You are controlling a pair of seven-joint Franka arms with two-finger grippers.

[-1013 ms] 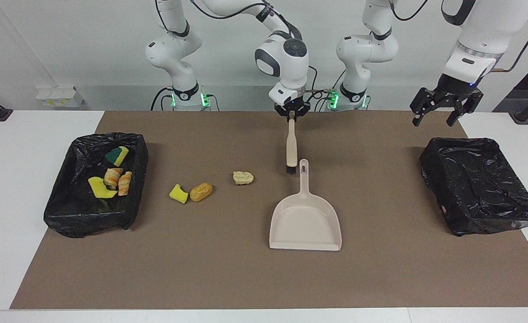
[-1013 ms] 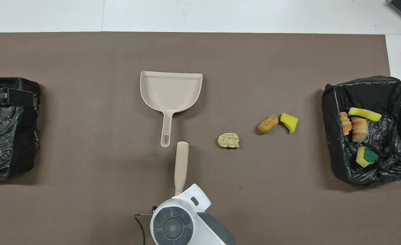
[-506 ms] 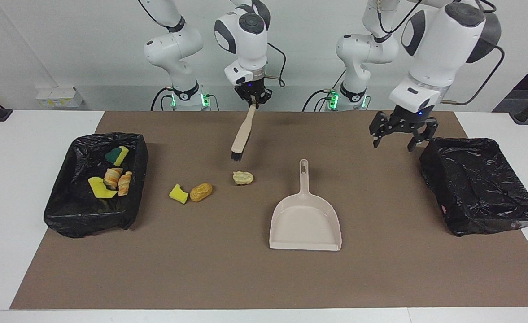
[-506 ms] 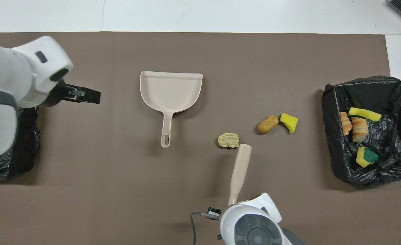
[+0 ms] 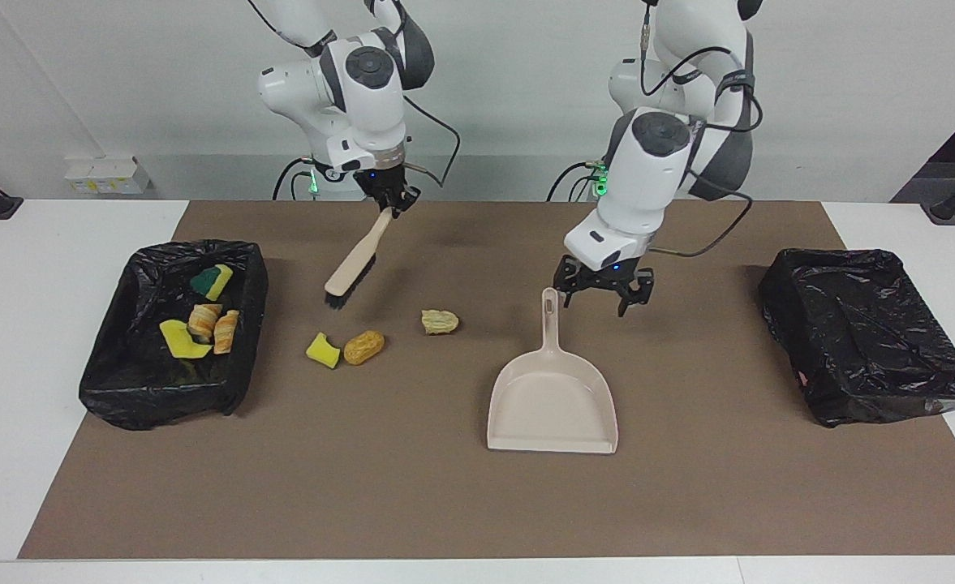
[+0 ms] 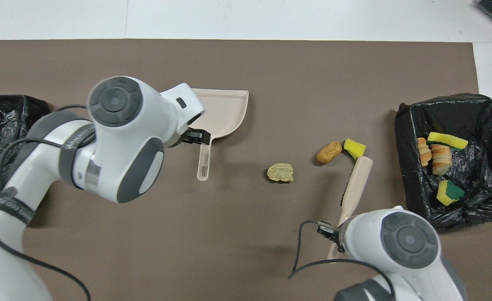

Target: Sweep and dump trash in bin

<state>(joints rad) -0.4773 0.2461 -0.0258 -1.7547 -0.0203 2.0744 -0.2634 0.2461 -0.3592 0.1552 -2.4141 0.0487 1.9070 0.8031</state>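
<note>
Three bits of trash lie on the brown mat: a yellow sponge scrap, a golden-brown lump and a pale lump. My right gripper is shut on the handle of the beige brush, which slants down with its black bristles well above the mat near the sponge scrap. The beige dustpan lies flat and empty. My left gripper hangs open high above the mat beside the dustpan's handle, not touching it.
A black-bag-lined bin at the right arm's end of the table holds several sponge and bread scraps. A second black-lined bin sits at the left arm's end. In the overhead view both arms partly cover their own grippers.
The left arm swung from over its end's bin to beside the dustpan handle, coming lower. The right gripper carried the brush toward the right arm's end, over the sponge scrap.
</note>
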